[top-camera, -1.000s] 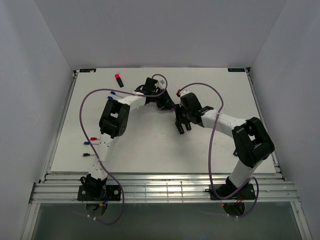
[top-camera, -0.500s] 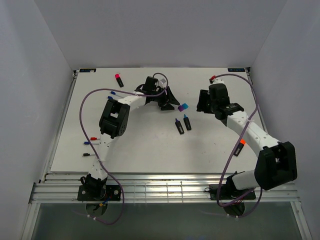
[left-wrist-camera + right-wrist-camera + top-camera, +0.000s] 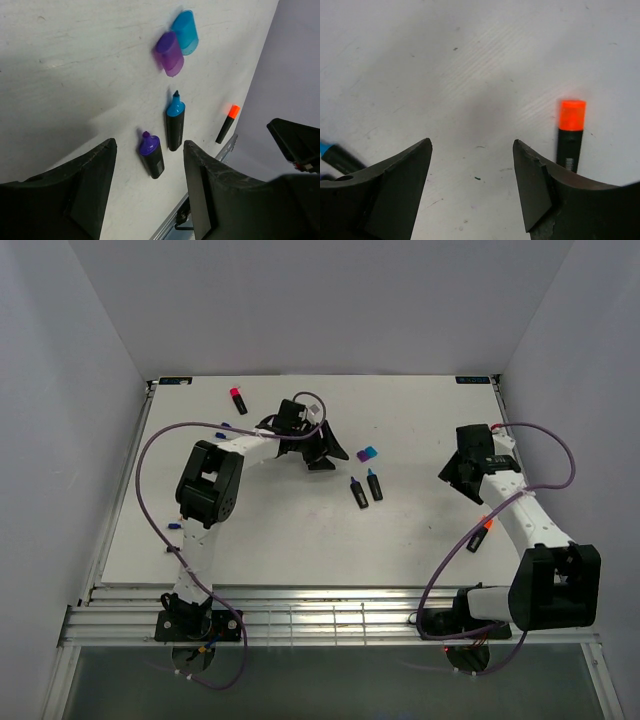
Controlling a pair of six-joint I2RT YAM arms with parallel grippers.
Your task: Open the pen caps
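Since a second ago the right gripper [image 3: 471, 143] has swung away from the middle of the desk [image 3: 280, 540] to its right edge, and two markers and two loose caps now lie where both grippers met. The purple cap [image 3: 169, 53] and the cyan cap [image 3: 184, 32] are off their markers. They are small, translucent and rounded, and lie on their sides touching each other near the desk's middle, toward the far edge. Just nearward of them lie the cyan-tipped marker [image 3: 175, 122] and the purple-tipped marker [image 3: 151, 155], side by side with their tips bare.

The left gripper [image 3: 150, 144] hangs beside the caps, jaws spread, nothing between them. The right gripper's jaws are also apart and empty above bare desk. The orange cap [image 3: 572, 115] sits on its black marker [image 3: 569, 150] near the right edge, and a pink cap [image 3: 236, 392] is on a marker near the far-left corner.
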